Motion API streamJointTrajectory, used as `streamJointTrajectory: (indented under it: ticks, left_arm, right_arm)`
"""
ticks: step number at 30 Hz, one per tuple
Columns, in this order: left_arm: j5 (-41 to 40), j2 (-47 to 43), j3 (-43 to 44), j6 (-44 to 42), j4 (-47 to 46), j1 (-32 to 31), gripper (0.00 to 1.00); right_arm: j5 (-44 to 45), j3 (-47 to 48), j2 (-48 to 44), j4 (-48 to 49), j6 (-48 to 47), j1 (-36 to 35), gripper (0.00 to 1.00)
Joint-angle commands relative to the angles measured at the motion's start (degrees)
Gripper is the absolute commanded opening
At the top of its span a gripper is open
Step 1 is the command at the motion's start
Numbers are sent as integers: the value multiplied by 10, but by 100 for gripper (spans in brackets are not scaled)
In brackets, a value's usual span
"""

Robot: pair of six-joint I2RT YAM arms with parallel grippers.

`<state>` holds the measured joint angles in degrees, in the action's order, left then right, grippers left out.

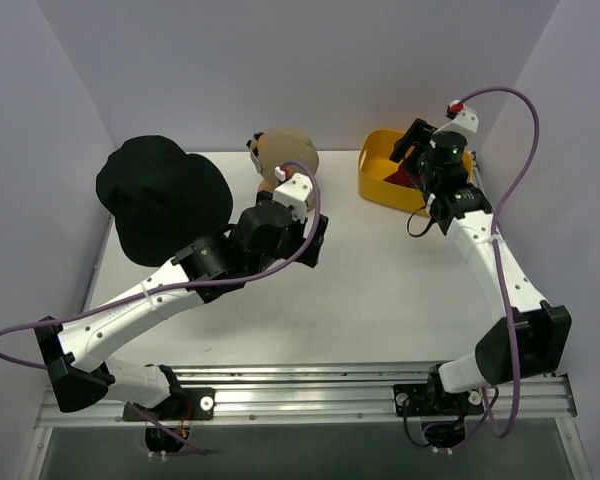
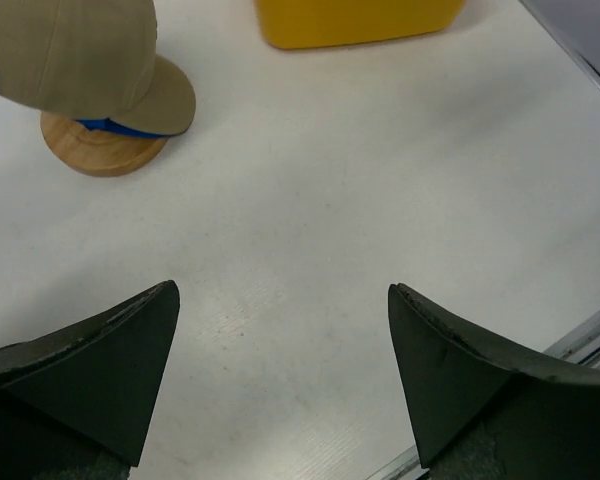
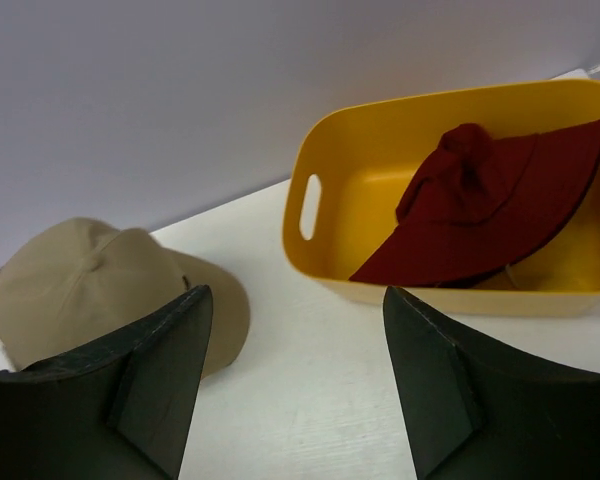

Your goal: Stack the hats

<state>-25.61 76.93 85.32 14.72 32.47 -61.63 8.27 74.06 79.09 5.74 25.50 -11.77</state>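
Right pincer (image 3: 298, 290) spread, empty. Dark red bucket hat (image 3: 490, 200) ahead-right in yellow bin (image 3: 360, 200), brim along bin's length. Tan cap (image 3: 100, 285) ahead-left, bill toward pincer. Left pincer (image 2: 280, 290) spread, open surface (image 2: 360, 220) ahead.

My top view looks down from behind; both low wrist views share tan cap (image 1: 285, 150) at left, yellow bin (image 1: 372, 170)

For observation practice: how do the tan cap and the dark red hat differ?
The tan cap sits domed over a wooden stand; the dark red hat lies crumpled in a yellow tub. The tan cap has a peak; the dark red hat a wide brim. Both are fabric.
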Motion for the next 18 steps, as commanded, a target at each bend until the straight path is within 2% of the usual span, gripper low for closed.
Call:
streamJointTrajectory:
  ticks: [1,4,6,11,14,18]
  left_arm:
    - [90,3,-49,41,-113,48,94]
    - [112,29,-81,49,-133,67,94]
    - [122,53,-89,53,-137,68,94]
    - [140,71,-160,61,-220,69,94]
    - [144,94,-189,57,-242,69,94]
    - [167,142,-183,45,-232,67,94]
  right_arm:
    - [-22,64,60,-30,-42,28,65]
    - [-17,110,119,-56,-22,61,69]
    - [-44,127,157,-56,24,93,72]
    - [-77,134,223,-73,125,131,74]
    - [-77,135,249,-75,177,136,74]
    - [-89,114,262,-38,242,137,73]
